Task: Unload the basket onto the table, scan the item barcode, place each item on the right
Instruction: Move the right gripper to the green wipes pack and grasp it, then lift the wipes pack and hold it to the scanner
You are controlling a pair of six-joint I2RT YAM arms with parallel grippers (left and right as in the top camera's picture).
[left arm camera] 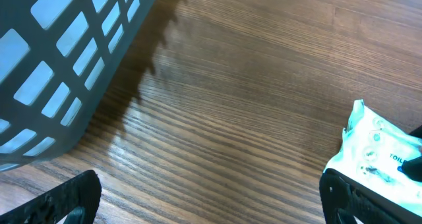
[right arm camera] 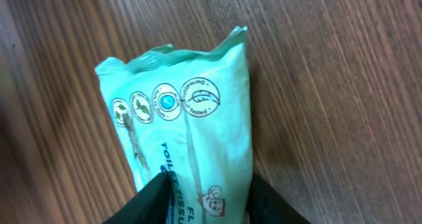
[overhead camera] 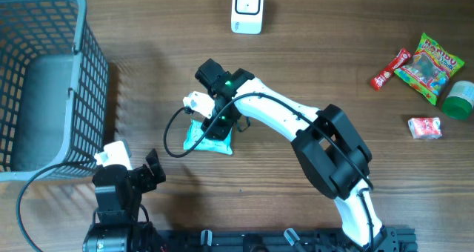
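Overhead: my right arm reaches in from the near edge, elbow bent. My right pincer [overhead camera: 217,126] is down on the soft mint-green plastic tissue pack [overhead camera: 198,141], which lies flat mid-table on the grained wooden table [overhead camera: 311,44].

Left wrist: my left pincer [left arm camera: 211,201] gapes wide near the grey plastic lattice basket [left arm camera: 59,66].

Right wrist: my fingers [right arm camera: 155,197] squeeze the pack's sides. Its long axis runs away from them, crimped end farthest.
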